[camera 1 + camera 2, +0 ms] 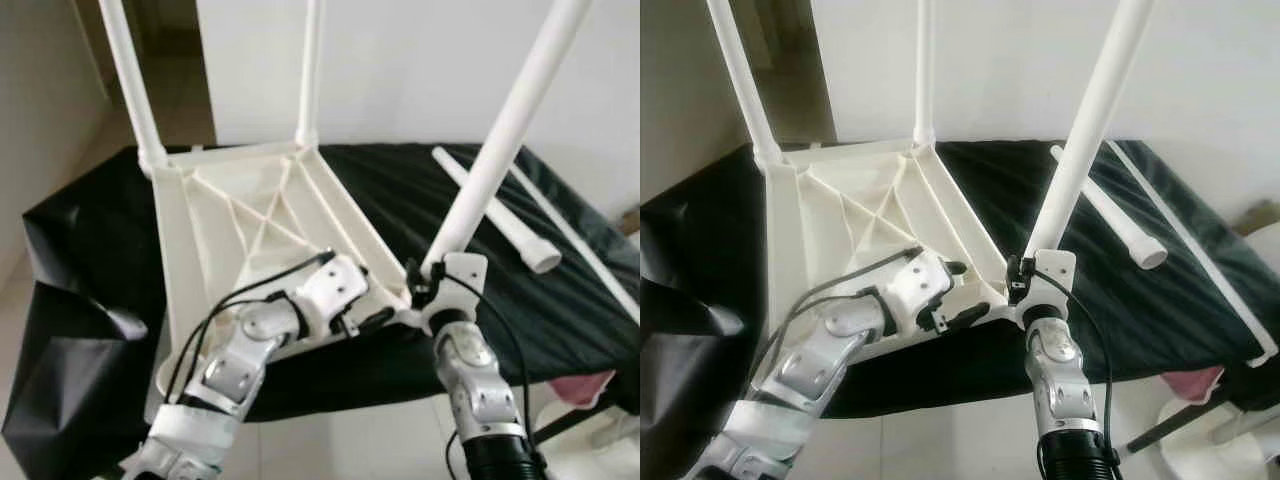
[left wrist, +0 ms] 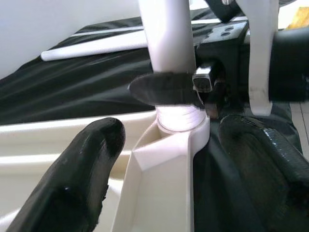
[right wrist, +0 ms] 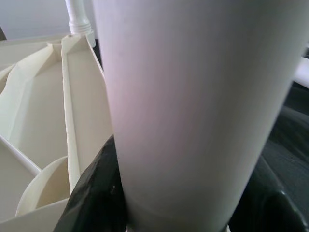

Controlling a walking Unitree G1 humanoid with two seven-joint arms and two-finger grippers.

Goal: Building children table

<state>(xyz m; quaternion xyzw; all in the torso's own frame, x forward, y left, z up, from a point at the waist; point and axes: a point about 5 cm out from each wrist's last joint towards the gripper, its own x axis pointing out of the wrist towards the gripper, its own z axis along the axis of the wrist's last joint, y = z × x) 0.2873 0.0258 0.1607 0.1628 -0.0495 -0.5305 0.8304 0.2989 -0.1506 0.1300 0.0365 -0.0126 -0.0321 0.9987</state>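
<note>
Black cloth [image 1: 560,290] covers the work surface, where the upturned white tabletop [image 1: 250,220] rests with three legs standing in its corners. The right gripper [image 1: 1025,278] clamps the near leg [image 1: 1085,140] just above its corner socket, while the left gripper [image 1: 385,310] is spread open astride that corner's rim. One loose leg [image 1: 495,210] lies apart on the cloth's right side.

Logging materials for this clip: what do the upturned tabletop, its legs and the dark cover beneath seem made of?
Tabletop: cream moulded plastic, judging by its ribbed underside. Legs: smooth white plastic tubes, faintly glossy. Cover: thin black sheet, probably plastic film, creased and shiny.
</note>
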